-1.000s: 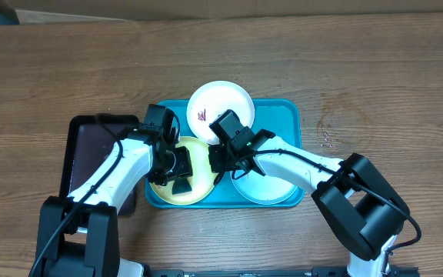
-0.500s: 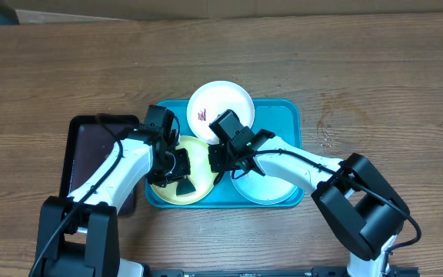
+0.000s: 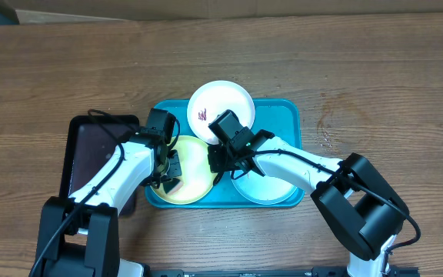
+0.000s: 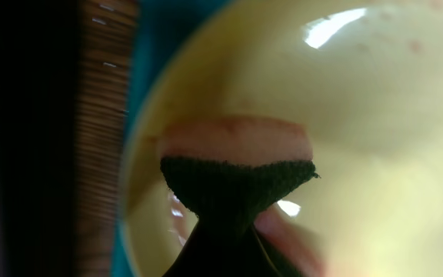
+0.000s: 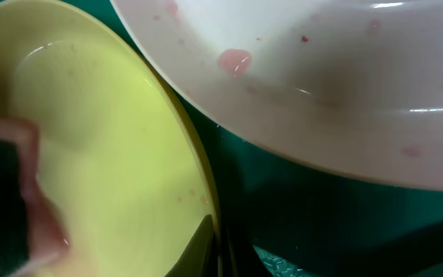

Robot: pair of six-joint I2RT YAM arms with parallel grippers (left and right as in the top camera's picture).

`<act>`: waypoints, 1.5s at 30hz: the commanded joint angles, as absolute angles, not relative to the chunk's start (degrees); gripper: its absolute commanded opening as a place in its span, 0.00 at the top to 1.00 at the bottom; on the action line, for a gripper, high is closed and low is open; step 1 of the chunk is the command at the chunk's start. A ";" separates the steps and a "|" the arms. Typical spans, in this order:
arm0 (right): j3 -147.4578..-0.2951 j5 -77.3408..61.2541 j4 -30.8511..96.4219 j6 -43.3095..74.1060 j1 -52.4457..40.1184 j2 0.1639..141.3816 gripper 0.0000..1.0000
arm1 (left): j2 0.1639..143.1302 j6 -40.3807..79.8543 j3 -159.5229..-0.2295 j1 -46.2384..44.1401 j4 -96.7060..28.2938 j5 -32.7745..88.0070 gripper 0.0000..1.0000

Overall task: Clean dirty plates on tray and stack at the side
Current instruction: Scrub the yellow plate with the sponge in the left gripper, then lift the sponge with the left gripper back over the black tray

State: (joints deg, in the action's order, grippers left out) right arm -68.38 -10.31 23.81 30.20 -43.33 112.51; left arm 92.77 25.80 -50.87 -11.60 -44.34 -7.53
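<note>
The turquoise tray (image 3: 287,115) holds all three plates. The white plate (image 3: 225,101), with a red smear, leans over the far rim. The yellow-green plate (image 3: 194,173) lies at the left and the pale blue plate (image 3: 264,186) at the right. My left gripper (image 3: 169,183) is shut on a dark green and pink sponge (image 4: 237,185), which presses on the yellow-green plate (image 4: 375,115) near its left edge. My right gripper (image 3: 215,165) is shut on the right rim of the yellow-green plate (image 5: 106,138). The white plate (image 5: 344,77) shows pink spots.
A smaller black tray (image 3: 91,146) lies on the wooden table just left of the turquoise tray. Bare tray floor (image 5: 321,223) shows between the yellow-green and white plates. The right arm reaches over the tray's middle, the left arm only over its left part.
My left gripper has slid the sponge leftward across the yellow-green plate, toward its left edge. My right gripper has stayed on the plate's rim.
</note>
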 commanded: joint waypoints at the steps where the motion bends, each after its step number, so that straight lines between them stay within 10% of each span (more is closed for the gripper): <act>1: -70.22 -10.31 23.35 30.24 -43.33 113.10 0.96 | 92.62 27.03 -50.09 -11.25 -44.58 -20.40 0.96; 8: -70.22 -10.33 23.59 30.24 -43.33 113.10 0.96 | 92.51 25.26 -62.22 -11.40 -52.62 -19.16 0.96; 15: -70.22 -10.33 23.38 30.24 -43.33 113.10 0.96 | 92.51 17.54 -69.84 -11.38 -51.18 7.40 0.96; 31: -70.22 -10.55 23.05 30.24 -43.33 113.10 0.96 | 103.70 19.14 -62.72 -9.96 -46.68 8.34 0.96; 45: -70.28 -10.55 22.98 30.24 -43.33 113.06 0.96 | 106.80 29.04 -62.78 -8.88 -53.36 -27.68 0.96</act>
